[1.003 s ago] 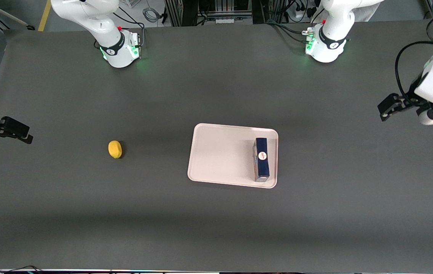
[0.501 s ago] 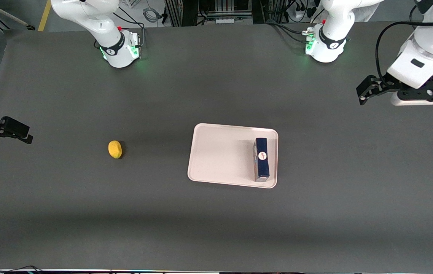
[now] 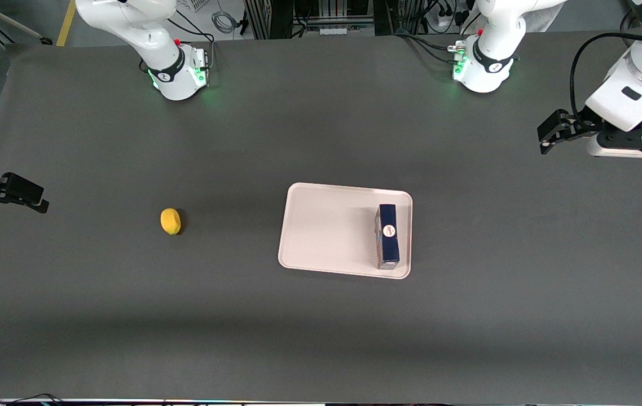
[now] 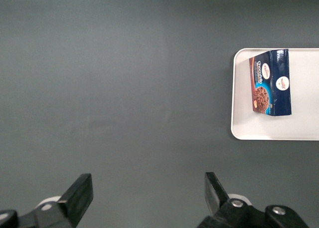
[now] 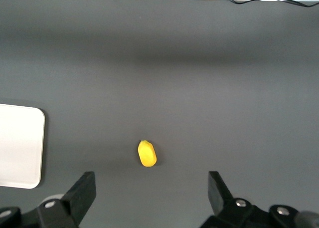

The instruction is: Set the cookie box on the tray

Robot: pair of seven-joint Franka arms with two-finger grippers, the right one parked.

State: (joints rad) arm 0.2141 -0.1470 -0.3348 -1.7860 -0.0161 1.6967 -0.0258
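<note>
The dark-blue cookie box (image 3: 388, 235) lies on the pale pinkish tray (image 3: 326, 225), along the tray's edge nearest the working arm's end of the table. In the left wrist view the cookie box (image 4: 270, 82) shows its brown cookie picture and rests inside the tray's (image 4: 299, 123) rim. My left gripper (image 3: 545, 138) hangs above bare table well off toward the working arm's end, far from the tray and farther from the front camera than it. The left gripper (image 4: 148, 188) is open with nothing between its fingers.
A small yellow rounded lump (image 3: 170, 221) lies on the dark table mat toward the parked arm's end, well apart from the tray; the right wrist view shows this lump (image 5: 147, 153) too. Both robot bases stand along the table's edge farthest from the front camera.
My left gripper moved away from the front camera and a little toward the tray, then drifted slightly back. The cookie box and tray have not moved.
</note>
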